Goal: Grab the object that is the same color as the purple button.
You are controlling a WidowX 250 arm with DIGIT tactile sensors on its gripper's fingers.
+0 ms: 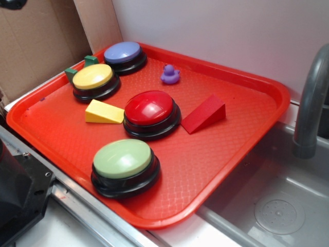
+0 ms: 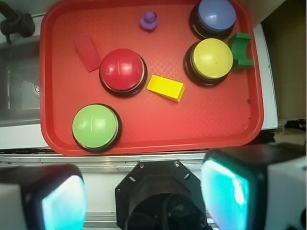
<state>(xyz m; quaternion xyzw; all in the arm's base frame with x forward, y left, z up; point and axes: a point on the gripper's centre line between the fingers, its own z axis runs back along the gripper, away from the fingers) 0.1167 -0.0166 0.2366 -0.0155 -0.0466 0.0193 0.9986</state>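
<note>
Purple plastic, glossy and tiny: the duck sat near the tray's far rim, at about twelve o'clock in the wrist view, with the purple button well apart from it at about one o'clock. The gripper hung off the tray at six o'clock, its two pads spread wide and nothing between them.

The chief risk lay in the duck's size and slick rounded body. A slightly off-centre pinch would likely have squirted it sideways across the tray or against the rim. The red button and yellow wedge stood between gripper and duck, so a low approach might have clipped them. The red wedge, at about ten o'clock, seemed less of a hazard.
</note>
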